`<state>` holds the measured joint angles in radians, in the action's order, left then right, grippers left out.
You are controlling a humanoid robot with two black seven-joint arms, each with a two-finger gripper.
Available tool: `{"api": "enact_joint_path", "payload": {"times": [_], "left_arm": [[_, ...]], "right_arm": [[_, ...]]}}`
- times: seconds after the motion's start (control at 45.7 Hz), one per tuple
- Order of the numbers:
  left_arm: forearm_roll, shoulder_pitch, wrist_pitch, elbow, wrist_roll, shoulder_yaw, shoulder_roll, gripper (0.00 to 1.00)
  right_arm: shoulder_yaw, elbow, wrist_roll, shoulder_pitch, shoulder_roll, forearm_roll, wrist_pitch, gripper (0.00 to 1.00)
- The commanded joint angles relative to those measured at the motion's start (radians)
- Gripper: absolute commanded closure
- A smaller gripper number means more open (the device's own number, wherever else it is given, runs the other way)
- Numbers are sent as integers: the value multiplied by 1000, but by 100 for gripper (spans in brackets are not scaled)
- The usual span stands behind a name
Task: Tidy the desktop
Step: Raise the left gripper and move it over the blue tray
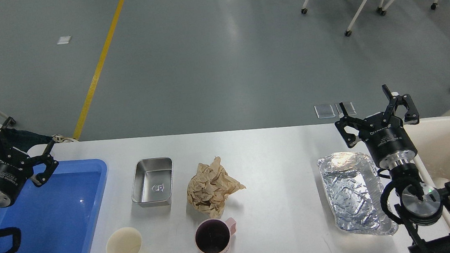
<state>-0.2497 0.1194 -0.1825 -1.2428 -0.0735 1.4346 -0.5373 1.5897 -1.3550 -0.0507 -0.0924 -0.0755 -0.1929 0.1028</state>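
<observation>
i can't read the small print on either wrist; my left claw [16, 142] and right claw [374, 108] hang spread, empty, over the desktop [270, 167].

Left arm comes in low from the left edge, wrist angled up and to the far side, left gripper [18, 140] spread wide, fingers apart and holding nothing. Right arm rises from the near right corner, wrist pointing far, right gripper [365, 106] splayed open too, both black fingers clearly parted, nothing between them.
</observation>
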Motion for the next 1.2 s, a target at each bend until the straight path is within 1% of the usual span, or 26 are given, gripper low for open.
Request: {"api": "enact_joint_path", "payload": {"times": [0.0,0.088,0.131,0.153,0.197,0.285,0.394,0.504,0.635,0.832,0.898,0.986,1.029,1.073,1.117,1.183], "left_arm": [[-121,-1,66,-37,0,-144,-196,0],[-132,0,69,-79,0,-261,-364,0],[-132,2,66,-121,3,-345,-481,0],[-134,3,60,-170,6,-406,-571,0],[-137,5,60,-222,6,-456,-648,0],[-210,6,61,-316,7,-505,-753,0],[-371,-4,66,-421,6,-525,-822,0],[-492,-10,74,-471,3,-569,-848,0],[-568,-10,77,-520,3,-568,-875,0],[-603,25,52,-520,6,-568,-894,0],[-612,65,14,-520,4,-568,-883,0],[-615,111,-37,-509,-8,-571,-871,0],[-618,131,-63,-498,-14,-571,-834,0],[-634,172,-90,-491,-31,-571,-762,0],[-658,235,-142,-478,-60,-576,-701,0],[-706,319,-280,-420,-101,-588,-610,0]], "right_arm": [[-4,2,-3,-7,-20,-51,3,0],[-2,2,-5,-9,-21,-91,3,0],[-2,4,-5,-9,-23,-115,3,0],[-2,5,-5,-9,-24,-135,3,0],[-4,10,-5,-9,-29,-155,5,0],[-4,11,-5,-9,-30,-192,3,0],[-5,10,-5,-9,-40,-235,3,0],[-5,10,-5,-9,-55,-258,5,0],[-16,10,-5,-9,-85,-278,5,0],[-45,11,-5,-9,-135,-299,6,0],[-45,11,-5,-9,-136,-299,6,0],[-46,11,-5,-9,-139,-299,6,0],[-47,11,-5,-9,-139,-299,8,0],[-48,11,-5,-9,-139,-299,8,0],[-48,11,-5,-9,-141,-299,8,0],[-48,11,-5,-9,-142,-299,8,0]]}}
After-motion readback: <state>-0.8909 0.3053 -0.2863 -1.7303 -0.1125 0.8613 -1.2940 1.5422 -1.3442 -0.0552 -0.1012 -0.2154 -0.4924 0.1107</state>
